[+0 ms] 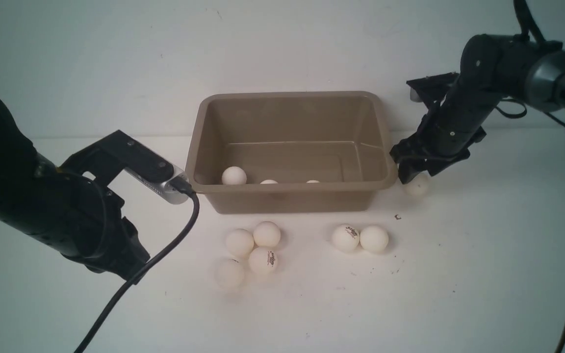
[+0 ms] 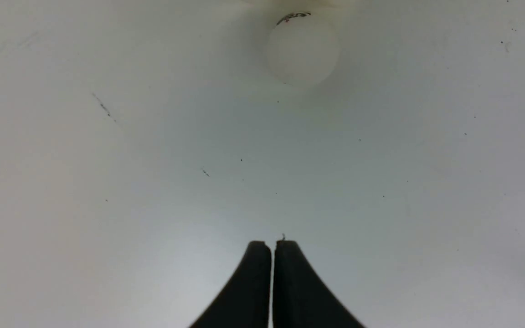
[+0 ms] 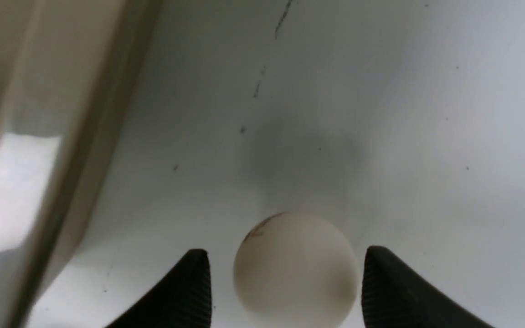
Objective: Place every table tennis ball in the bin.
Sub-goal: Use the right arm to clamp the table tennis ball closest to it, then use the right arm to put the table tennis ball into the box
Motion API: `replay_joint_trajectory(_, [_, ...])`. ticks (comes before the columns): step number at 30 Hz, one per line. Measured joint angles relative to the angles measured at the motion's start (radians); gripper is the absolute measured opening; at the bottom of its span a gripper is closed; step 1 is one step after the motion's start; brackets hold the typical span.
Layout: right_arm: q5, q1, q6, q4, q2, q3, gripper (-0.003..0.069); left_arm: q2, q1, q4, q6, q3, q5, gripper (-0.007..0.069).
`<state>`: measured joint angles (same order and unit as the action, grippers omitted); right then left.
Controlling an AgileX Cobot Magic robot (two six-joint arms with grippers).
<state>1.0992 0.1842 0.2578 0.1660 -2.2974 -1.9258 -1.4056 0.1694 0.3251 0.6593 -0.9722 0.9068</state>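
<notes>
The tan-brown bin (image 1: 292, 96) stands at the middle back of the table, with three table tennis balls inside along its near wall (image 1: 234, 175). Just off its right end lies one ball (image 1: 418, 185). My right gripper (image 1: 412, 176) is lowered over that ball. In the right wrist view the gripper (image 3: 285, 253) is open, its fingers standing on either side of the ball (image 3: 295, 269) with a small gap on each side. A cluster of several balls (image 1: 263, 260) and a pair (image 1: 345, 238) lie in front of the bin. My left gripper (image 2: 271, 243) is shut on nothing, above bare table.
The bin's outer wall (image 3: 62, 136) rises close beside the right gripper. A black cable (image 1: 165, 255) hangs from the left arm's camera across the table's left front. One ball (image 2: 302, 52) lies ahead of the left gripper.
</notes>
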Motion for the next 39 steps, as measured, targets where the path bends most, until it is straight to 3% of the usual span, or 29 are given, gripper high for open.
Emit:
replay_joint_trajectory(9, [0.003,0.0,0.0,-0.015,-0.023,-0.007,0.0354,0.0,0.0,0.0,0.0,0.0,0.001,-0.0008])
replay_joint_trajectory(12, [0.054,0.0,0.0,-0.075,-0.027,-0.042,0.0354,0.0,0.0,0.0,0.0,0.0,0.001,-0.0008])
replay_joint_trajectory(21, [0.14,0.007,-0.004,-0.098,-0.019,-0.304,0.0354,0.0,0.0,0.0,0.0,0.0,0.001,-0.0008])
replay_joint_trajectory(26, [0.141,0.082,0.008,0.01,0.006,-0.449,0.0354,0.0,0.0,0.0,0.0,0.0,-0.002,-0.0008])
replay_joint_trajectory(32, [0.154,0.247,0.102,-0.026,-0.048,-0.457,0.0353,0.0,0.0,0.0,0.0,0.0,-0.007,-0.0008])
replay_joint_trajectory(39, [0.156,0.302,0.148,-0.021,-0.085,-0.453,0.0358,0.0,0.0,0.0,0.0,0.0,-0.007,-0.0008])
